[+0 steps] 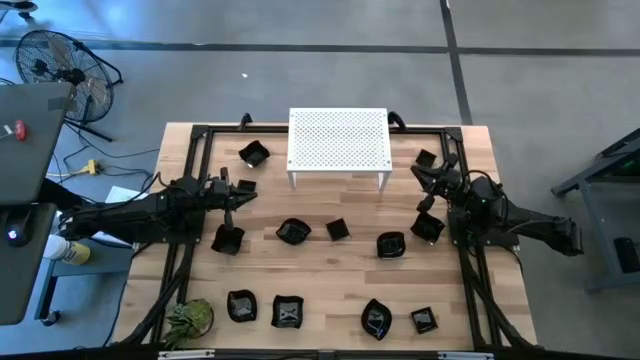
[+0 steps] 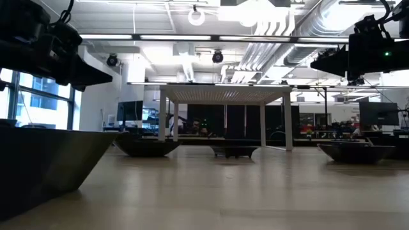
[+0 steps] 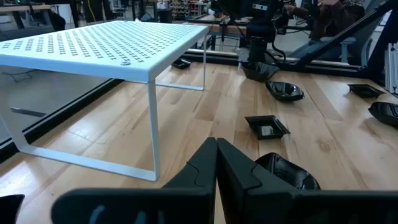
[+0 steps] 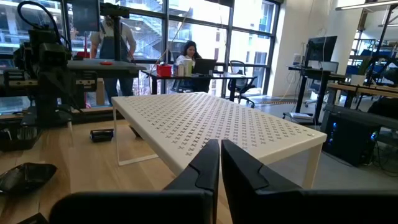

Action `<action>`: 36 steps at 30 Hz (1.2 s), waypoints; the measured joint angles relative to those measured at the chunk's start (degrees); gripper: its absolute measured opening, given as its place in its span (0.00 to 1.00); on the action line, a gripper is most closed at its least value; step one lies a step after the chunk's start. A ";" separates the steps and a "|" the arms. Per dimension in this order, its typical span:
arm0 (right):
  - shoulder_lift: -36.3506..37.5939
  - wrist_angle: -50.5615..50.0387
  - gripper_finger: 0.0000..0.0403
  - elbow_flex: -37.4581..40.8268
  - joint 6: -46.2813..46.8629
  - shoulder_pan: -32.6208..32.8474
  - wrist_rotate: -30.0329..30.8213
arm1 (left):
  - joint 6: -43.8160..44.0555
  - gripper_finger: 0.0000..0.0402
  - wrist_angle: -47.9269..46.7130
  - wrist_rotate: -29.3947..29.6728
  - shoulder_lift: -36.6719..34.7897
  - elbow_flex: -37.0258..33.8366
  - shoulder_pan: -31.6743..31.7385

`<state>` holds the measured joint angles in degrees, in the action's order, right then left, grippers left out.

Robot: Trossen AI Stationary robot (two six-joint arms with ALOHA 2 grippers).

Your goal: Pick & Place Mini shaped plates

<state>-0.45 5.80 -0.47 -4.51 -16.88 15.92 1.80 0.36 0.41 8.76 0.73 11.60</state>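
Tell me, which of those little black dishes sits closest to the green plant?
The dish at the left end of the front row, just right of the green plant. Every other black dish lies farther along that row or farther back toward the white stand.

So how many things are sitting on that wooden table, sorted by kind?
Small glossy black dishes: 12
White perforated metal stand: 1
Small green plant: 1
Total: 14

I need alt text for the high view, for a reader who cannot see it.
Seen from above, small black plates lie scattered on a wooden table around a white perforated stand. The left gripper and right gripper sit at the table's sides, fingers shut, holding nothing.
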 joint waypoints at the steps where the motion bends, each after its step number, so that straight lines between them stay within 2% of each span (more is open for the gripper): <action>1: -0.02 0.01 0.03 -0.01 0.02 0.00 0.00 | 0.00 0.00 -0.02 0.00 0.00 0.00 0.00; 8: 0.00 1.38 0.03 -0.02 2.50 0.02 0.00 | -0.22 0.00 -0.01 0.16 -0.01 0.00 0.01; 11: -0.03 7.78 0.03 0.00 3.38 0.00 0.45 | -3.63 0.00 0.11 1.39 -0.01 0.00 0.01; 13: -0.31 13.82 0.03 -0.02 5.71 0.00 -2.56 | -6.49 0.00 -0.02 2.90 -0.01 0.32 0.01; 15: -1.01 14.33 0.02 -1.19 9.81 0.01 -6.53 | -7.70 0.00 -0.05 4.22 0.01 0.63 0.01; 17: -2.52 9.45 0.01 -4.25 16.24 0.41 -7.89 | -7.62 0.00 0.00 4.89 -0.01 0.80 0.01; 20: -6.99 -1.39 0.00 -10.08 24.71 2.03 -6.33 | -7.61 0.00 0.02 4.93 0.00 0.85 0.01; 24: -15.96 -14.28 0.00 -20.53 30.76 4.78 -4.36 | -7.58 0.00 -0.06 4.93 -0.01 0.87 0.01; 28: -27.12 -27.58 0.00 -30.72 33.57 7.66 -4.91 | -7.56 0.00 0.04 4.92 0.01 0.92 0.01; 32: -37.74 -35.25 0.00 -37.96 38.64 10.77 -6.70 | -7.54 0.00 0.25 5.64 0.01 0.94 0.01; 36: -46.72 -37.46 0.00 -41.50 42.05 14.56 -9.27 | -7.36 0.00 0.45 6.60 0.01 0.96 0.01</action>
<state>-47.17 -31.66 -41.97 37.53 -2.33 6.65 -5.56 0.81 7.01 8.78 1.69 11.62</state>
